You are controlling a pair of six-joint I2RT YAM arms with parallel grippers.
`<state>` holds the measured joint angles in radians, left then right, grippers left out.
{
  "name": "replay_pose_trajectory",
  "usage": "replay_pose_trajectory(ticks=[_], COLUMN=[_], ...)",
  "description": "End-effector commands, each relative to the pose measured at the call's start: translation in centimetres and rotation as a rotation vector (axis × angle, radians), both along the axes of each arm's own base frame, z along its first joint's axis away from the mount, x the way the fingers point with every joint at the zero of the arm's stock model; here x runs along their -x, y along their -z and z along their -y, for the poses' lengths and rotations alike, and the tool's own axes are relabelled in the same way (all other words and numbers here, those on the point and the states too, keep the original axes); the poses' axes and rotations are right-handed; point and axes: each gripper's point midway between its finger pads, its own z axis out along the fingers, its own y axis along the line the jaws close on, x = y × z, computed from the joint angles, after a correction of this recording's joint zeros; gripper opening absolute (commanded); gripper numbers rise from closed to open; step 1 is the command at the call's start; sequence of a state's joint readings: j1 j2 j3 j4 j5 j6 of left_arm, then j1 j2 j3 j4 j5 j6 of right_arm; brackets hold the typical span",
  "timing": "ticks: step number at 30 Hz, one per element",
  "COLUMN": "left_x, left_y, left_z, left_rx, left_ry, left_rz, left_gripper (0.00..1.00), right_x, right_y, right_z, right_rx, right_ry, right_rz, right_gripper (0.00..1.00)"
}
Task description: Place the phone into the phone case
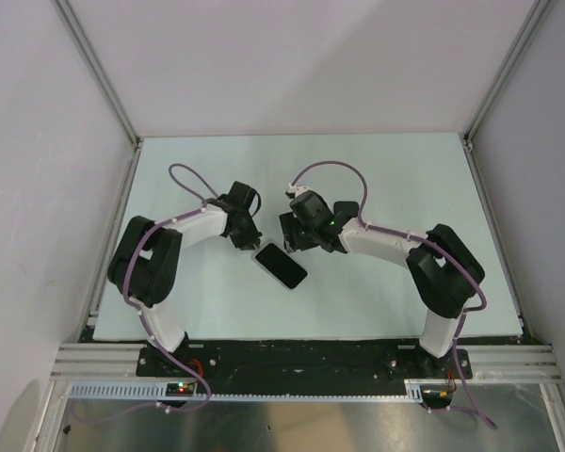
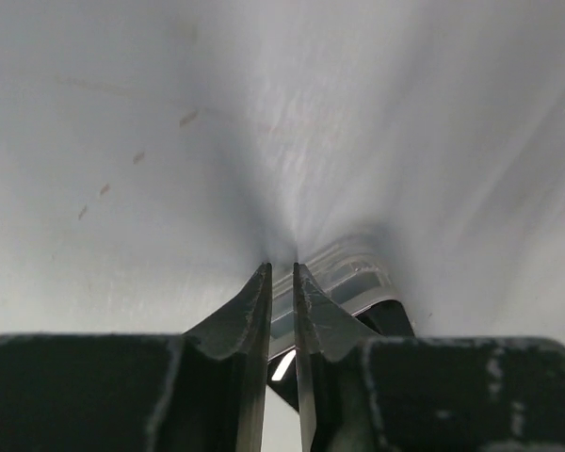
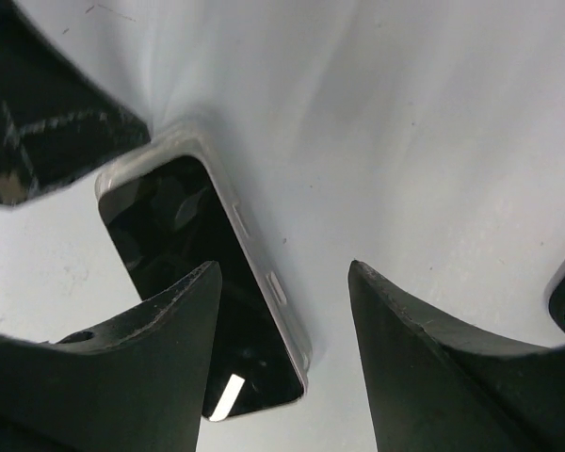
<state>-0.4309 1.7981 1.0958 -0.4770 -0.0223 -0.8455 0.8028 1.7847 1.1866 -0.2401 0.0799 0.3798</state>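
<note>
**Position.** The phone [image 1: 281, 266] is found lying flat on the table [image 1: 405, 179], between the two grippers.

**Seating.** In the right wrist view a clear rim, taken to be the case [image 3: 264, 268], is seen wrapped round the far corner and one long side of the dark screen. Side-button bumps are noted on that rim. The phone is therefore judged to be seated in the case along the edges shown. The opposite long side is hidden beneath a finger, so full seating cannot be confirmed.

**Right gripper** [image 3: 282, 268]. The jaws are spread wide and nothing is clasped. The phone is placed partly under one finger and partly in the gap between the jaws.

**Left gripper** [image 2: 282, 273]. The jaws are drawn almost together, with only a thin slit between them. The case rim is seen just past the fingertips and to one side of them. Whether that rim is pinched cannot be told.

**Outstanding.** The work left is judged slight: the hidden edge is to be pressed home and checked, and both grippers are to be withdrawn.
</note>
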Motion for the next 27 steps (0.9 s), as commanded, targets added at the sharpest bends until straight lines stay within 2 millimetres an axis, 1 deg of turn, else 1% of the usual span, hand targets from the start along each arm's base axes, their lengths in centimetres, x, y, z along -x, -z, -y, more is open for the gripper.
replay_pose_trajectory(ticks=[1, 5, 10, 13, 16, 19, 21, 24, 27], left_x=[2.3, 4.1, 5.6, 6.1, 6.4, 7.3, 8.0, 8.8, 8.9], left_y=[-0.8, -1.0, -1.8, -2.5, -3.4, -3.6, -3.7, -3.9, -4.0], left_z=[0.6, 1.1, 1.7, 1.0, 0.2, -0.4, -0.2, 0.7, 1.4], left_rx=[0.036, 0.049, 0.072, 0.058, 0.044, 0.04, 0.049, 0.066, 0.076], left_ry=[-0.001, 0.016, 0.034, 0.036, 0.048, 0.059, 0.077, 0.105, 0.119], left_rz=[0.006, 0.013, 0.036, 0.07, 0.109, 0.118, 0.118, 0.115, 0.115], left_gripper=[0.19, 0.19, 0.19, 0.2, 0.23, 0.26, 0.26, 0.27, 0.27], right_x=[-2.3, -2.3, -1.1, -0.4, -0.2, 0.1, 0.4, 0.6, 0.7], right_y=[-1.3, -0.5, 0.6, 0.5, 0.2, 0.2, 0.4, 0.9, 1.3], right_z=[-1.1, -1.2, -1.2, -1.4, -1.7, -2.2, -2.5, -2.8, -3.2], right_rx=[-0.035, -0.025, 0.008, 0.021, 0.015, 0.002, -0.005, -0.005, -0.008], right_ry=[-0.025, -0.042, -0.08, -0.101, -0.119, -0.149, -0.172, -0.191, -0.202], right_rz=[0.053, 0.037, 0.009, 0.015, 0.02, 0.018, 0.008, -0.004, -0.018], right_gripper=[0.61, 0.61, 0.59, 0.59, 0.59, 0.58, 0.58, 0.56, 0.52])
